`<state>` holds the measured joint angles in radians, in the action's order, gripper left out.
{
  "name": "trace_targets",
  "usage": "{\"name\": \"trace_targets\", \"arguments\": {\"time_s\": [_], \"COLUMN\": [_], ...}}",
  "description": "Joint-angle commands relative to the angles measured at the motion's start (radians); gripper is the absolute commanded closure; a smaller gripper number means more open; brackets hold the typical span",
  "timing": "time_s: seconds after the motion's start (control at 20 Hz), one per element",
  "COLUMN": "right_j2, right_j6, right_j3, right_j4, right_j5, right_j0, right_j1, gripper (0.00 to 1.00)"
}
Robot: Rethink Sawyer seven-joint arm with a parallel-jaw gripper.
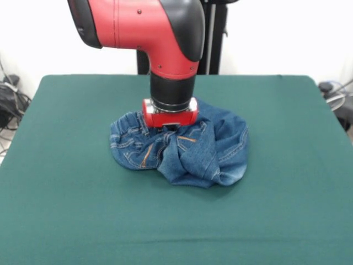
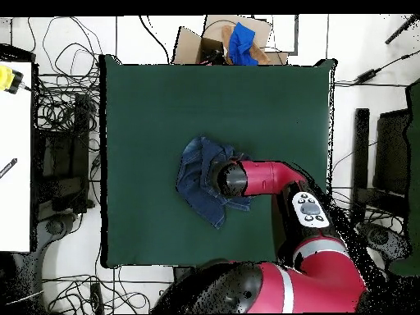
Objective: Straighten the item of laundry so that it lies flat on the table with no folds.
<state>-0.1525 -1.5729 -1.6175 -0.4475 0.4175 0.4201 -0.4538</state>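
Jeans [image 1: 182, 148] bunched mid-table [image 1: 66, 210], crumpled in folds. Arm [image 1: 165, 33] pressed down onto their far edge, hiding the gripper [image 1: 170, 122]; open or clenched, impossible to tell. Cardboard box [image 2: 220, 37] with blue cloth [image 2: 241, 43] beyond upper edge overhead, cables [image 2: 66, 107] at left. Possibly orange stitching; no writing legible.
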Motion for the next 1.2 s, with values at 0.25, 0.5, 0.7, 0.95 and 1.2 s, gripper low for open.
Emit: {"name": "trace_targets", "arguments": {"time_s": [0.25,0.5,0.7,0.95,1.2], "right_j2": [-0.039,-0.027,-0.002,0.014,0.054], "right_j6": [-0.087,-0.126,-0.168,-0.205,-0.228], "right_j3": [0.031,-0.039,-0.074,-0.090,-0.093], "right_j4": [-0.004,0.083,0.167,0.223,0.257], "right_j5": [0.003,0.177,0.382,0.477,0.574], "right_j0": [-0.065,-0.119,-0.185,-0.227,-0.284], "right_j1": [0.049,-0.080,-0.231,-0.295,-0.363], "gripper": [1.00,1.00,1.00,1.00,1.00]}}
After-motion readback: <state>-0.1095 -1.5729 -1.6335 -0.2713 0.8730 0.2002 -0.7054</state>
